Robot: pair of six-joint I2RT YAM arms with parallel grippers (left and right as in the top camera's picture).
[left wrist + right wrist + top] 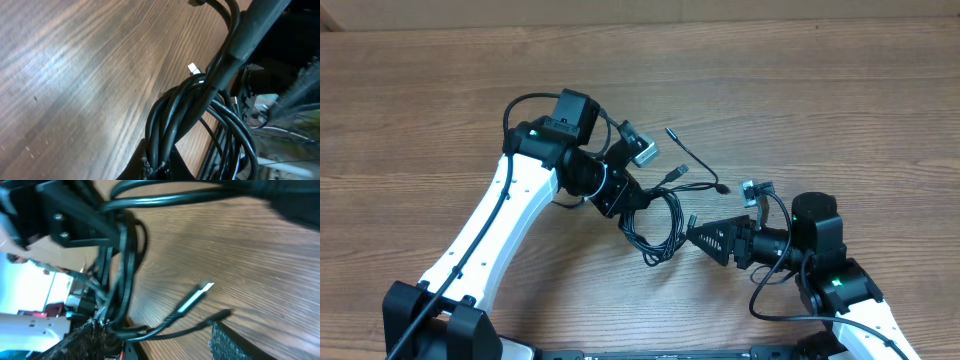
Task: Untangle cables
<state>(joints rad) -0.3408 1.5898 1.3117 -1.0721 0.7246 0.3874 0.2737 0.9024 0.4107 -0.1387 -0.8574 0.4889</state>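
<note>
Cables (pixel 175 115) fill the left wrist view: slim, glossy black round cords, bunched and twisted over one another. They run down into the left gripper (pixel 156 169), whose jaws look pinched on the bundle, probably to anchor it while the other arm teases strands free.

Farther off, the right gripper (pixel 155 342) stands spread, its rough, woven-looking pads (pixel 82 340) well apart. A few strands hang against the pad at 8 o'clock, but nothing is clamped, so I judge it is lining up on one strand. Just beyond the pads a flat silver tip (pixel 199 292) ends a loose cord.

From overhead the cables sit mid-table, with the left gripper at their 10 o'clock and the right at their 3 o'clock. Free ends fan toward 1 o'clock over the matte, wood-grain table (pixel 840 90).
</note>
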